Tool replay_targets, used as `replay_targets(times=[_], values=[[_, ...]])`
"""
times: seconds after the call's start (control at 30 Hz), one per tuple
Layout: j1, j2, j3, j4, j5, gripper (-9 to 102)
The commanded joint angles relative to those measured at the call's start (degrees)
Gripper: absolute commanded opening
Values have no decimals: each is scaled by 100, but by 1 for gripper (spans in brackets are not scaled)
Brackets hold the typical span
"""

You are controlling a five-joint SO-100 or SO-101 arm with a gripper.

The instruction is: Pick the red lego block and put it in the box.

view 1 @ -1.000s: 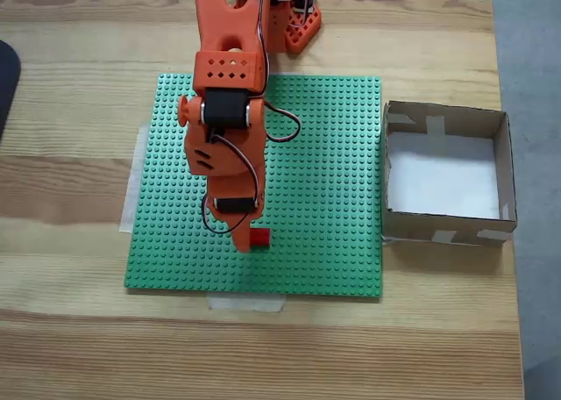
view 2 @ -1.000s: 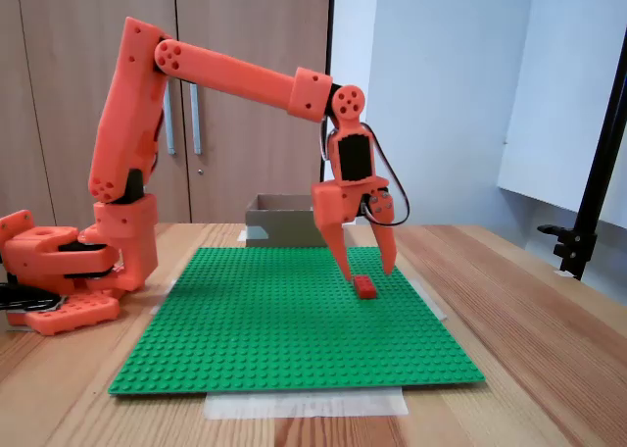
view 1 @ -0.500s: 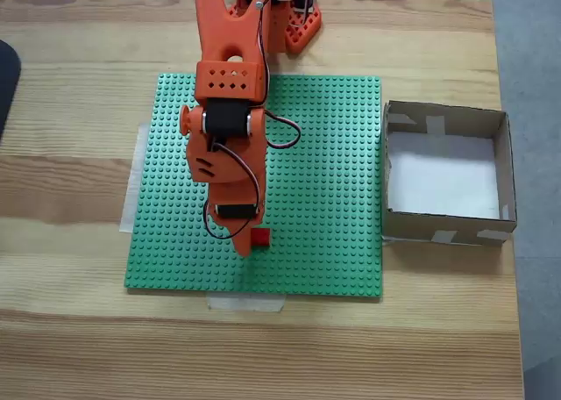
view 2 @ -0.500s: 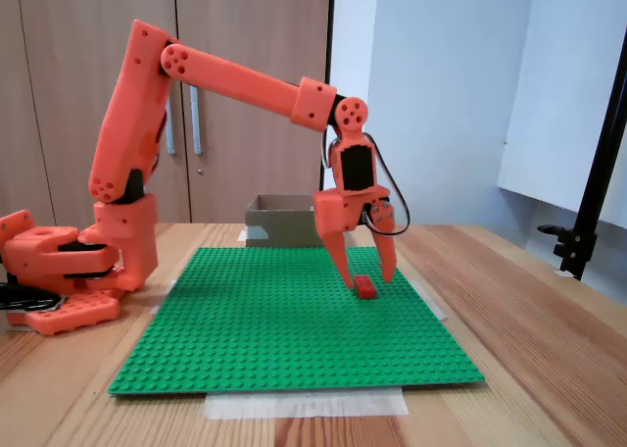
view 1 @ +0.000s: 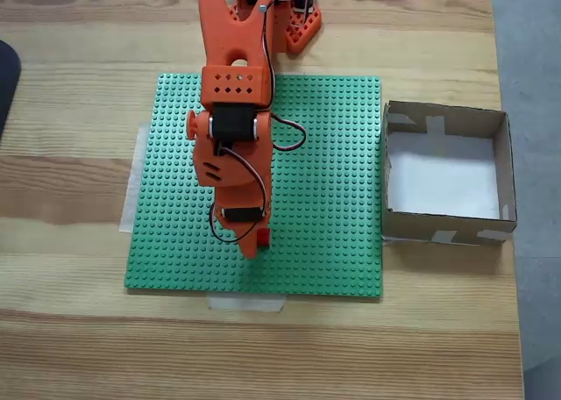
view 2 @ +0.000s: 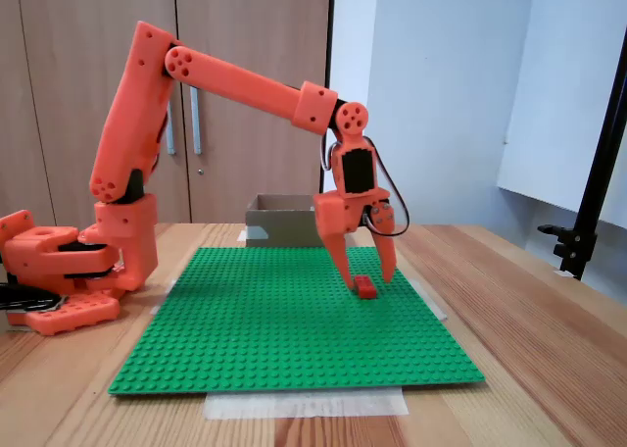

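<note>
Small red rectangular plastic lego block (view 2: 366, 288) sits on flat green studded baseplate (view 2: 284, 320), right of frame centre in side fixed view. Orange two-finger gripper (view 2: 367, 279) — fingers spread apart, tips straddling block, low over plate. Square shallow brown cardboard box (view 1: 445, 174) — right edge of top fixed view, beside baseplate, white bottom bare.

- Red lego block (view 2: 365, 288): small, flat on the green baseplate (view 1: 333, 154), toward six o'clock.
- Box (view 1: 504, 167): shallow, brown, open, white-floored, at three o'clock.
</note>
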Motion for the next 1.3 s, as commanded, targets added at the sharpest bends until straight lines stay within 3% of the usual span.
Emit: replay_targets(times=[0.0, 0.43, 1.27], values=[[9, 44, -264, -70, 79, 25], [9, 44, -193, -141, 141, 24], [0, 97, -132, -158, 9, 12]])
